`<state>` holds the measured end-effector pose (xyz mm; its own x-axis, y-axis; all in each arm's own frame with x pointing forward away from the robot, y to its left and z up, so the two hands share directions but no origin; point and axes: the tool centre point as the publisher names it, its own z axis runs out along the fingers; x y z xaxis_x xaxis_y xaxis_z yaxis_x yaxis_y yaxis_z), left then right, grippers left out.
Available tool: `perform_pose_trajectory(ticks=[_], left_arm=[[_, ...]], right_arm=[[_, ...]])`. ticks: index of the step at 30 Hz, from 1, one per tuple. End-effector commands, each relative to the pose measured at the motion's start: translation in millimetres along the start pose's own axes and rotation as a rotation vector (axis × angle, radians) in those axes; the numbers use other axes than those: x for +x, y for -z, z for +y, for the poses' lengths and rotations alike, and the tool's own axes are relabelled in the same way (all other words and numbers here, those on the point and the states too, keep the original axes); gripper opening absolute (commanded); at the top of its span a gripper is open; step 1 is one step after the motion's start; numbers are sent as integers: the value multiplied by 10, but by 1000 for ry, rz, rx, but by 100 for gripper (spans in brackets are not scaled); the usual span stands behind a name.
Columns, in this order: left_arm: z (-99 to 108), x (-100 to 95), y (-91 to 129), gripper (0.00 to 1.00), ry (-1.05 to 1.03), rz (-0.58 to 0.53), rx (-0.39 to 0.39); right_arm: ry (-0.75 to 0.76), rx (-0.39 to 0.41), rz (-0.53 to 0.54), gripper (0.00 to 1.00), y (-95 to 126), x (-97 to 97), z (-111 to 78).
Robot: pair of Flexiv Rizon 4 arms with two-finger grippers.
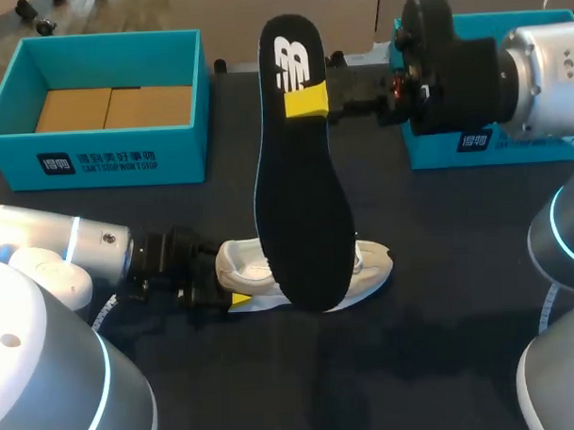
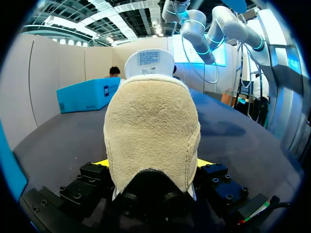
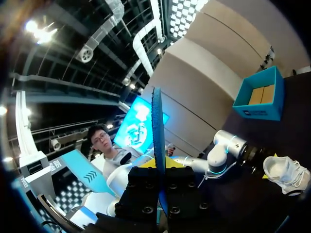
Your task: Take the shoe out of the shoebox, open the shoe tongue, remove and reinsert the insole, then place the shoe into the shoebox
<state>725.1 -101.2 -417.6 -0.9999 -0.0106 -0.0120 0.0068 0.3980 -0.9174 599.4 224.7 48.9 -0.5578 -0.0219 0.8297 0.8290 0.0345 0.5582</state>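
- Left fingers (image 2: pixel 152 167) clamp the heel of the shoe (image 1: pixel 246 264), pinning it on the tabletop (image 1: pixel 438 229).
- Right fingers (image 1: pixel 307 101) pinch the insole (image 1: pixel 300 186) upright above the shoe; I'd tip it toe-first, feeding it in low and slowly.
- Shoebox (image 1: pixel 125 156) sits open beyond.

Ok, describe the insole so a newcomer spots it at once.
On the dark table, look between the teal cardboard shoebox at left and the second teal box at right. There the right gripper holds a long, flat black insole upright over the white sneaker. It alone is black and foot-shaped, with a white logo near its upper end.
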Motion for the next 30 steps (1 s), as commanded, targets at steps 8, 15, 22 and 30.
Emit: perform_pose_trajectory(ticks=[8, 15, 22, 30], left_arm=[[-2, 4, -3, 0, 0, 1, -4], [-2, 4, -3, 0, 0, 1, -4], [-2, 4, -3, 69, 0, 1, -4], [21, 10, 21, 100, -4, 10, -12]], right_arm=[[17, 0, 6, 0, 1, 2, -24], [17, 0, 6, 0, 1, 2, -24], [17, 0, 6, 0, 1, 2, -24], [17, 0, 6, 0, 1, 2, -24]])
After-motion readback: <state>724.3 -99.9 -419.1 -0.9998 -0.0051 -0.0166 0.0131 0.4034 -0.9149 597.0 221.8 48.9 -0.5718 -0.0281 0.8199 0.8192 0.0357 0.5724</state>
